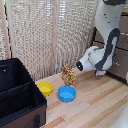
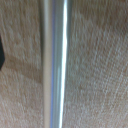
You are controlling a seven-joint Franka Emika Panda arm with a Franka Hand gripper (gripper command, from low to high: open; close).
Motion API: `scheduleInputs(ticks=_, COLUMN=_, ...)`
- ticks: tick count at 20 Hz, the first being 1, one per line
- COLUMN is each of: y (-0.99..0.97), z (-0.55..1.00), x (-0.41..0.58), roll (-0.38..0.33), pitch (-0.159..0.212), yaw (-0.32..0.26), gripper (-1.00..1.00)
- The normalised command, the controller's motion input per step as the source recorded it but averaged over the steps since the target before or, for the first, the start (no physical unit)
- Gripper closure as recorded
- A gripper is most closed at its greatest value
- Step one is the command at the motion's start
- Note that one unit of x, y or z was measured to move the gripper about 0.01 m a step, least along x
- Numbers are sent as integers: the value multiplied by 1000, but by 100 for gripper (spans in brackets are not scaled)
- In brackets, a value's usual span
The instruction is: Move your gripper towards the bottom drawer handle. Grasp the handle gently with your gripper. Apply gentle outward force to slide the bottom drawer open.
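In the exterior view my white arm reaches to the dark brown dresser (image 1: 122, 45) at the exterior view's right. The gripper (image 1: 102, 71) is pressed close to the front of the bottom drawer (image 1: 120, 70); the arm hides its fingers. The wrist view is filled by the silver handle (image 2: 54, 65), very close and blurred, running across the brown drawer front (image 2: 95, 70). A dark shape shows at one edge of the wrist view (image 2: 1, 56); I cannot tell if it is a finger. The gripper is open, not shut on the handle.
A black case (image 1: 17, 95) stands at the exterior view's left on the wooden table (image 1: 90, 107). A yellow bowl (image 1: 45, 88), a blue bowl (image 1: 66, 93) and a mottled orange-brown object (image 1: 68, 76) sit mid-table. A pale slatted screen (image 1: 50, 30) stands behind.
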Motion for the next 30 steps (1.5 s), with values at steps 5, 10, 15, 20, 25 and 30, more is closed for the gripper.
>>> scheduleInputs(ticks=5, y=0, z=0, x=267, roll=0, pitch=8, yaw=-14, gripper=100)
scheduleInputs(ticks=10, y=0, z=0, x=50, roll=0, pitch=2, yaw=0, gripper=100)
scheduleInputs(ticks=15, y=-19, z=65, x=34, roll=0, pitch=0, yaw=-2, gripper=-100)
scheduleInputs(ticks=20, y=9, z=33, x=147, roll=-2, pitch=23, yaw=0, gripper=100)
scheduleInputs(ticks=25, y=109, z=31, x=253, roll=0, pitch=46, yaw=0, gripper=100)
scheduleInputs(ticks=30, y=623, z=0, x=166, roll=58, pitch=26, yaw=0, gripper=100)
